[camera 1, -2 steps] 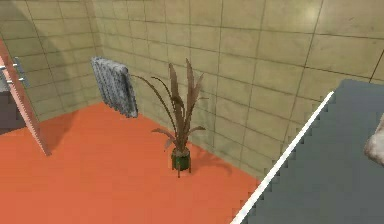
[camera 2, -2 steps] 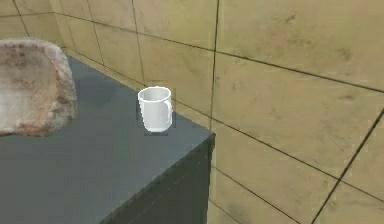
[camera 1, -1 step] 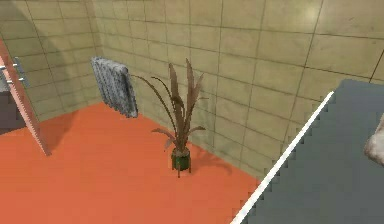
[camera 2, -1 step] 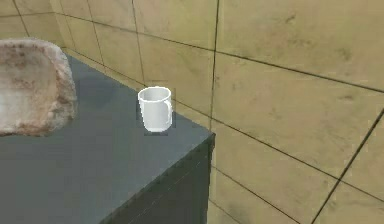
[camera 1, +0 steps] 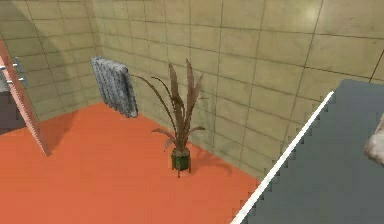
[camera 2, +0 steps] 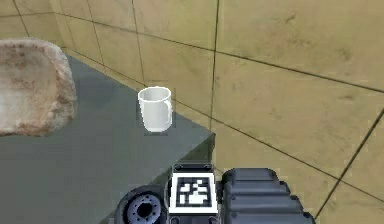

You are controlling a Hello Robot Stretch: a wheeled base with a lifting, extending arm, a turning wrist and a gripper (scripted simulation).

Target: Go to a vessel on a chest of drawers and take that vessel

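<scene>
Obs: white cup [camera 2: 155,108] stands upright on the grey top [camera 2: 80,170], near the top's far corner by the tiled wall. Gripper [camera 2: 140,208] sits at the top's near side, well apart from the cup. Its far end is not made out, so I cannot tell whether it holds anything (the cup rests on the top). Step judged: the reach. Extend level with the cup's body, slowly, clear of the mottled lump [camera 2: 30,85] at the top's other end.
</scene>
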